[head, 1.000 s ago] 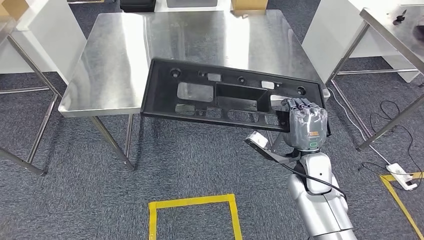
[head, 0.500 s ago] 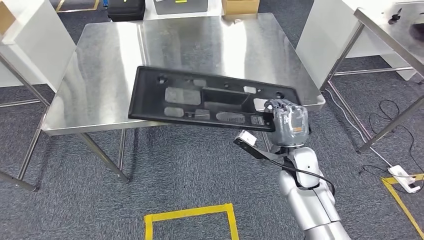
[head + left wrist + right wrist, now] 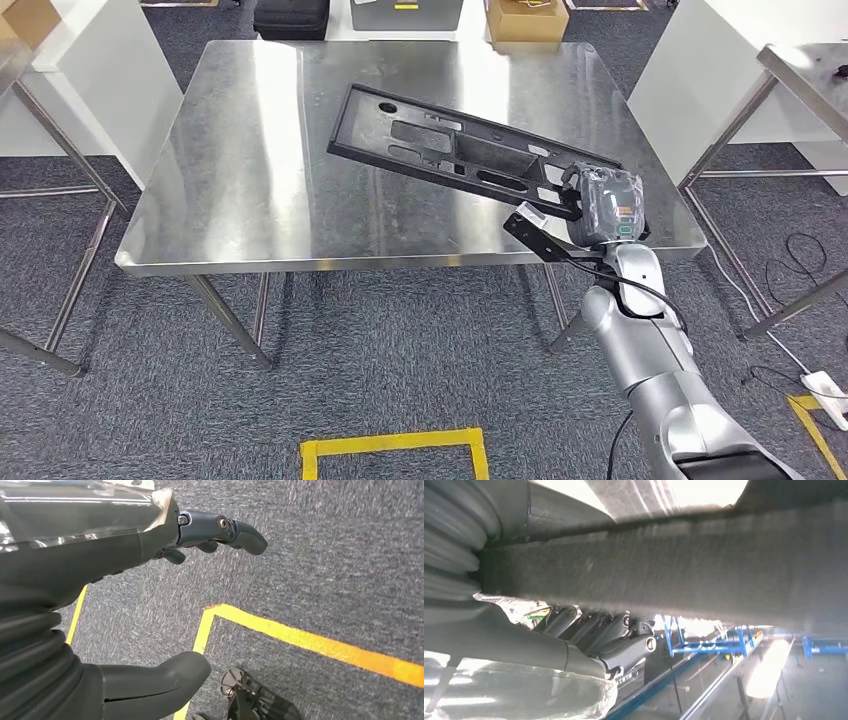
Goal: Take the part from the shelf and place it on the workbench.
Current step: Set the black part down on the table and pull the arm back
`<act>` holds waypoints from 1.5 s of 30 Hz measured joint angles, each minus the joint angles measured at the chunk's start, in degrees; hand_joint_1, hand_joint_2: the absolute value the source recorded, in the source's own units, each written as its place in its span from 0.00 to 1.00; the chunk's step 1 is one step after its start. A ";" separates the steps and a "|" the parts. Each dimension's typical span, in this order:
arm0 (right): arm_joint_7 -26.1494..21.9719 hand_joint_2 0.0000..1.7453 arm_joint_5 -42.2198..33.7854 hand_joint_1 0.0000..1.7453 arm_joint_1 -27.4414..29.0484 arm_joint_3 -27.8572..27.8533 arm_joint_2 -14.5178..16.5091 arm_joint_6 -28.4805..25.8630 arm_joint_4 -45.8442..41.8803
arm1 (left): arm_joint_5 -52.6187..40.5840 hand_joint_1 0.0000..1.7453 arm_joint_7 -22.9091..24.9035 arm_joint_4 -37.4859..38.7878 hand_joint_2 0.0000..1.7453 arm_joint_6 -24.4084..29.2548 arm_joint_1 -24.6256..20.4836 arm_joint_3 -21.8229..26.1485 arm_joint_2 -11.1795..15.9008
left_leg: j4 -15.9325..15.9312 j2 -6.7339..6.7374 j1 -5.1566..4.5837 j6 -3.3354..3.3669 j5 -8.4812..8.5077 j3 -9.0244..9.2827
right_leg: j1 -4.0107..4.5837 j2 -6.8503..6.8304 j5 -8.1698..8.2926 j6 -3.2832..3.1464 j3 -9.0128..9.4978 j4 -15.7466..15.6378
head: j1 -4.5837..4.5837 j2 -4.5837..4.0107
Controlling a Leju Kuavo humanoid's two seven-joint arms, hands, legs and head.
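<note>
The part (image 3: 455, 150), a long black frame with cut-outs, is held by its near end in the right hand (image 3: 603, 207) above the steel desk (image 3: 250, 150), tilted, probably for lowering it flat. In the left wrist view, the left hand (image 3: 125, 580) hangs with fingers apart, holding nothing. In the right wrist view, fingers (image 3: 616, 632) clamp the part's edge.

Part (image 3: 455, 150): long black plastic panel, flat and rectangular, raised rim along its edges, several cut-out openings, 1 deeper rectangular recess near its middle, round holes toward the ends. Lies slanted across the steel workbench (image 3: 260, 200), far end toward the bench's middle, near end at the bench's right front edge. Contact with the benchtop cannot be told. Near end gripped by right hand (image 3: 600, 205). Right wrist view: dark textured edge (image 3: 684, 575) against the fingers.
</note>
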 joint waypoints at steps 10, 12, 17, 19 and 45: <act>-1.22 1.00 0.91 1.00 -3.52 0.12 -0.53 -0.32 7.83 | 0.05 0.00 0.90 0.11 1.00 0.44 0.25 -0.02 -0.76 | 4.52 -0.19 -0.92 -1.15 -2.58 0.81 | 0.72 0.24 9.76 -3.89 7.28 -18.23 | 0.11 0.01; -1.36 1.00 0.93 1.00 -3.77 0.15 -0.23 -0.32 8.59 | 0.01 0.00 1.20 0.11 1.00 0.50 0.24 -0.02 -0.69 | 10.83 -0.10 -0.28 -2.15 -5.03 -3.31 | 0.54 0.27 9.02 -4.35 8.16 -18.40 | -0.13 0.00; -1.40 1.00 1.16 1.00 -3.76 0.27 0.34 -0.35 10.77 | -0.07 0.00 2.12 0.11 1.00 0.85 0.34 -0.04 -0.48 | 9.13 0.19 1.73 -4.43 -2.03 -6.75 | -0.18 0.69 6.40 -3.24 10.87 -18.00 | -0.65 0.00; -1.39 1.00 1.12 1.00 -3.87 0.31 0.39 -0.42 11.46 | -0.09 0.00 2.20 0.14 1.00 0.93 0.42 -0.05 -0.42 | 2.52 0.09 2.07 -4.69 1.82 -4.68 | -0.30 0.75 5.22 -2.37 11.62 -17.55 | -0.96 0.00; -1.71 1.00 0.84 1.00 -4.33 0.42 -0.98 -0.20 15.61 | -11.42 0.00 -2.86 3.21 1.00 2.09 -0.61 8.99 -0.20 | -0.91 0.27 1.11 -1.31 -1.13 1.08 | -0.10 0.40 9.51 -0.45 5.76 -16.85 | -0.67 0.04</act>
